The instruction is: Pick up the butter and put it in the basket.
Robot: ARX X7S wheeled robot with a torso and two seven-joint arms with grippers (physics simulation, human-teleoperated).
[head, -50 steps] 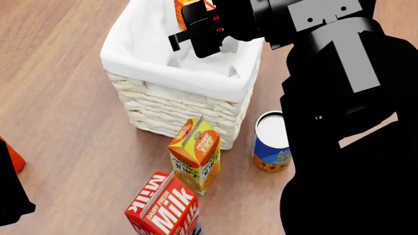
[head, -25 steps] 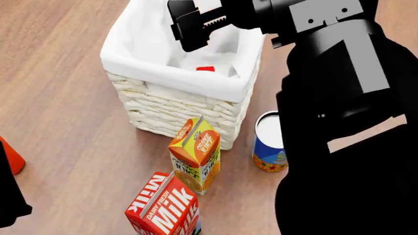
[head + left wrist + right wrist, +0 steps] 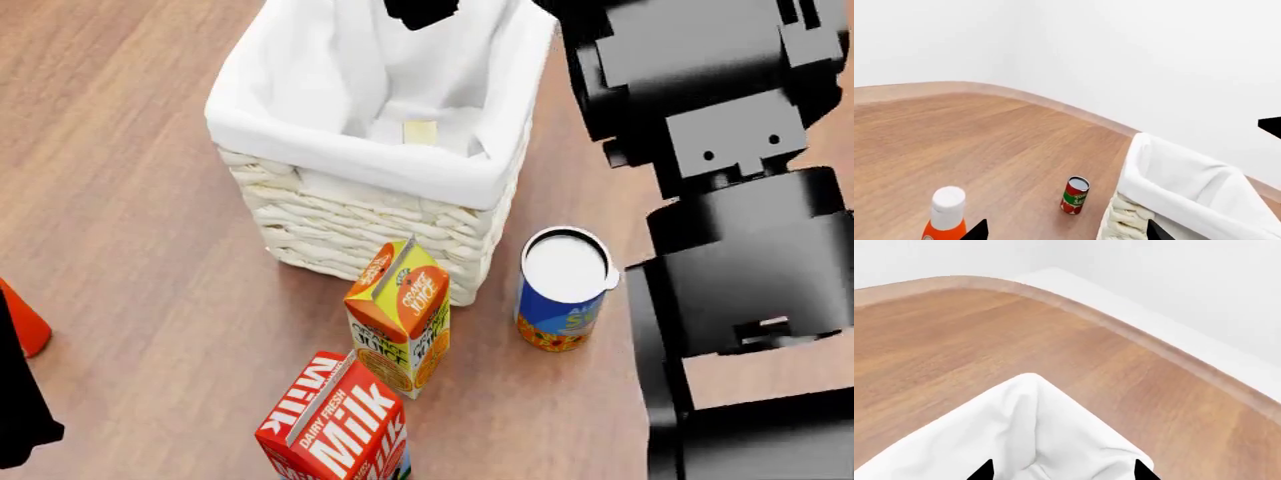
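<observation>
The basket [image 3: 360, 215] stands on the wooden table in the head view. It also shows in the left wrist view [image 3: 1174, 190], and its liner fills the low part of the right wrist view [image 3: 1027, 440]. The butter [image 3: 420, 131] lies inside it at the bottom; only a small pale yellow end shows. My right gripper [image 3: 422, 10] is above the basket's far side, open and empty, its tips wide apart over the liner [image 3: 1062, 472]. My left gripper [image 3: 1065, 232] is open and empty, off to the basket's left.
An orange juice carton [image 3: 398, 315] and a Milk carton [image 3: 336, 420] stand in front of the basket. A blue can [image 3: 561, 290] stands at its right. An orange bottle [image 3: 944, 215] and a red can [image 3: 1075, 195] are at its left.
My right gripper opened and let the butter drop into the basket, then rose and drew back toward the top of the head view. The butter settled at the basket's bottom.
</observation>
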